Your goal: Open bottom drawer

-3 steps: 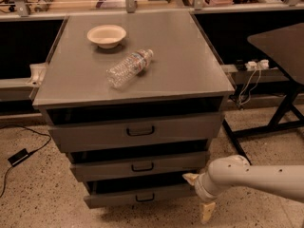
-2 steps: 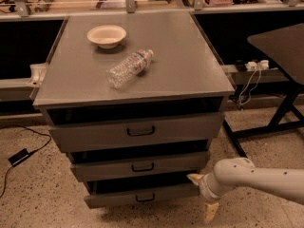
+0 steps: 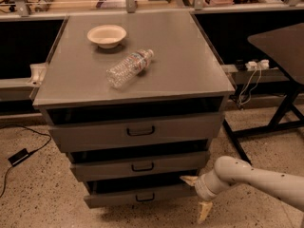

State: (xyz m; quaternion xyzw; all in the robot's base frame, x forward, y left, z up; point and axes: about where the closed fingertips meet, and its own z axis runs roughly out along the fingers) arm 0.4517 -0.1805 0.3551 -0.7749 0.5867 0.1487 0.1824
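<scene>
Bottom drawer (image 3: 114, 200): its bar handle (image 3: 145, 197) lies horizontal at mid-front, and I see my gripper (image 3: 197, 196) off the drawer's end, jaws wide open and empty.

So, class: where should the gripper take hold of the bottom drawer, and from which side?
Take the black bar handle, mid-front on the bottom drawer, from the front. The bar runs horizontally, so jaws close above and below. The gripper sits by the drawer's right end.

Grey cabinet top (image 3: 180, 56) — white bowl (image 3: 107, 35) at rear, clear bottle (image 3: 129, 69) lying mid-top; gripper (image 3: 192, 199) low, front right.
</scene>
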